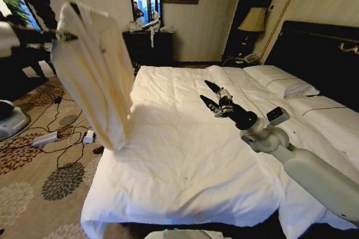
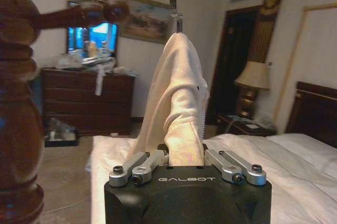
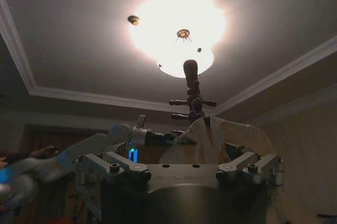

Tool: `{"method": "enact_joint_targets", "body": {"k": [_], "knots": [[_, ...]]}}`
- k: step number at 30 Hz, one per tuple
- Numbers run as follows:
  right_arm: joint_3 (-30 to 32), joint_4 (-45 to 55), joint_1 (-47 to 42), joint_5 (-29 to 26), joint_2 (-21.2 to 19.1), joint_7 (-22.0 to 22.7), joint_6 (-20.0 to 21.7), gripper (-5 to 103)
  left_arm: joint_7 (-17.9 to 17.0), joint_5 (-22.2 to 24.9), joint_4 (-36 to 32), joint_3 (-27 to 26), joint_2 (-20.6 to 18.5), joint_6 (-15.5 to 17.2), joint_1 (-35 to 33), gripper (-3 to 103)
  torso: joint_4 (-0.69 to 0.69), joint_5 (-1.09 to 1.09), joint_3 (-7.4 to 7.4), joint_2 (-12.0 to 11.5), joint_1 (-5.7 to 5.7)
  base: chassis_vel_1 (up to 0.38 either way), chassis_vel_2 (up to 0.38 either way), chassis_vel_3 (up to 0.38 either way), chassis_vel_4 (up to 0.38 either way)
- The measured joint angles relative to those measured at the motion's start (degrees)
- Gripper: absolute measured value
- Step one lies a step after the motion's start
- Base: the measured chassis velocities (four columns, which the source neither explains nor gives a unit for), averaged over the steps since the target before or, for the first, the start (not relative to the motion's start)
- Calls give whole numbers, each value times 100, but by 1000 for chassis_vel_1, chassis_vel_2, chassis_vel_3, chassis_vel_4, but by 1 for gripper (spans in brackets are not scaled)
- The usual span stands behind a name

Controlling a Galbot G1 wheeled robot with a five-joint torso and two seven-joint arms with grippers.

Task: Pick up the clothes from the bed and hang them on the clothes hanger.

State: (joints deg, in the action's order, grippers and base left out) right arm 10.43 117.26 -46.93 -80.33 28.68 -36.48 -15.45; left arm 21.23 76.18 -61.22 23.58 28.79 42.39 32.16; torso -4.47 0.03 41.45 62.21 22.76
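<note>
Clothes (image 1: 95, 70) hanging by the bed (image 1: 185, 160), clamped in left hand (image 2: 184, 158); right hand (image 1: 216, 99) spread, empty.

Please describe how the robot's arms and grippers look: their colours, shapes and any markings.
The right arm has thick white rounded segments, a black wrist and a right gripper with slim, pointed black fingers. The left gripper has a black body lettered GALBOT and silver bolted finger links.

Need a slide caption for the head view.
Left pincer holds the cream garment aloft beside the bed; right pincer hovers open over the sheets.
</note>
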Motion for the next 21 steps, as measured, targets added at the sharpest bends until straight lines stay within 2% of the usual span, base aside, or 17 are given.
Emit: {"method": "enact_joint_targets", "body": {"k": [2,3,10,16,21], "knots": [[158,16,-190,22,-64,-36,-6,100,-391,106,218,127,154,0,219,18,1,-2,0,0,1,0,0,0,0],[194,25,-235,32,-84,-41,-8,100,-451,130,280,177,181,0,282,18,3,-2,0,0,1,0,0,0,0],[180,36,-225,67,-104,-59,-15,100,-523,128,546,404,296,0,403,18,1,-4,0,0,0,0,0,0,0],[127,-36,-176,98,-76,-79,-18,100,-650,64,609,453,236,-1,367,18,0,-3,0,0,0,0,0,0,0],[21,-120,-76,135,-16,-111,-19,100,-626,-14,705,454,177,-8,341,18,6,-5,-1,1,0,0,0,0,0]]}}
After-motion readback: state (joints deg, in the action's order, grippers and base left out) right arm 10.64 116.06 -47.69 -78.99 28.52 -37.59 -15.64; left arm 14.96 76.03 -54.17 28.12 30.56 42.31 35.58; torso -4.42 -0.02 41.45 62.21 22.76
